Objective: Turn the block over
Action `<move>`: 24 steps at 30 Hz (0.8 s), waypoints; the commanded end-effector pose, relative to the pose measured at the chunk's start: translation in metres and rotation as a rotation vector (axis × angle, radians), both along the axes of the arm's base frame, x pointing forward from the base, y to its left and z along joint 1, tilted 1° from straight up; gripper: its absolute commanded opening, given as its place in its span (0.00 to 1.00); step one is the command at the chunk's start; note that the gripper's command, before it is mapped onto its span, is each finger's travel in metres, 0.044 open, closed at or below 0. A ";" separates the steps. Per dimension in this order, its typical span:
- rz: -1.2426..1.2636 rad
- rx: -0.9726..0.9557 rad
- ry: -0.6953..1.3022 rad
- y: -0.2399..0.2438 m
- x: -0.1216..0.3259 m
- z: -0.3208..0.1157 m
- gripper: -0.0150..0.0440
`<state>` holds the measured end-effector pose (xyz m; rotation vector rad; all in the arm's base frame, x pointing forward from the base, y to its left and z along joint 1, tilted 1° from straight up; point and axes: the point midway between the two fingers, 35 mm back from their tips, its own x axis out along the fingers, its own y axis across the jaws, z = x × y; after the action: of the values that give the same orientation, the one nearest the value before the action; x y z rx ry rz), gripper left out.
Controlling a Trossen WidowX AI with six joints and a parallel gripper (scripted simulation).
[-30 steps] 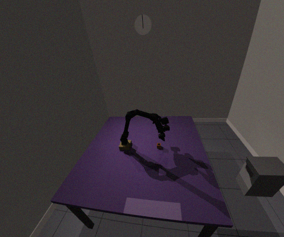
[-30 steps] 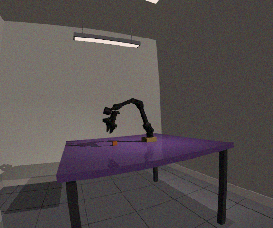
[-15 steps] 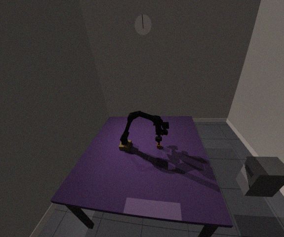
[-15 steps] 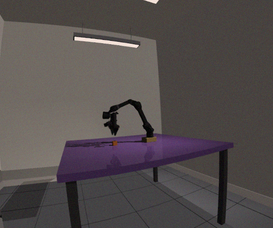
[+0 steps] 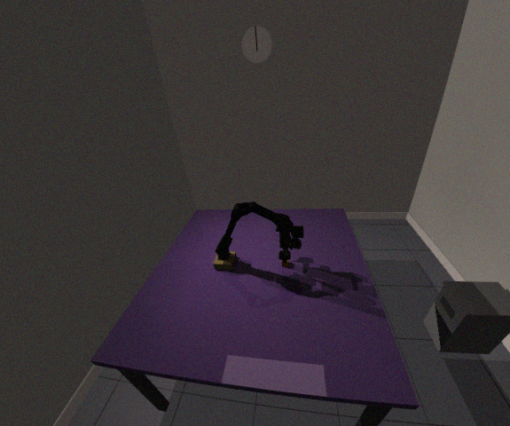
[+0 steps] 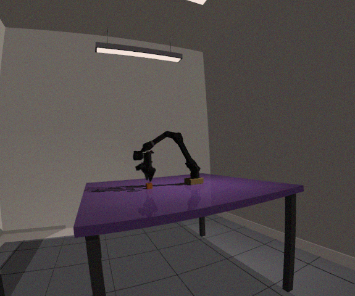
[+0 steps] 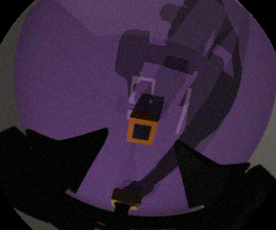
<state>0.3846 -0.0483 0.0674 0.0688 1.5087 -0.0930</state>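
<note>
Jaws wide open, empty, hanging just above block (image 7: pixel 142 130). Block sits on purple counter (image 6: pixel 202 197), dark marked face up. I judge it small, stiff, light; I'd pinch opposite orange side faces, low, before tipping.

Bare purple table (image 6: pixel 221 197) surrounds the block (image 6: pixel 149 185) on all sides; only the arm's base (image 6: pixel 193 180) stands nearby.
</note>
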 end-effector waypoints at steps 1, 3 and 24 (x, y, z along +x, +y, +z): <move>-0.002 0.004 0.004 0.000 0.000 -0.008 1.00; -0.002 0.004 0.004 0.000 0.001 -0.011 1.00; -0.002 0.004 0.004 0.000 0.001 -0.033 0.73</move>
<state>0.3859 -0.0487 0.0359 0.0693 1.5116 -0.0932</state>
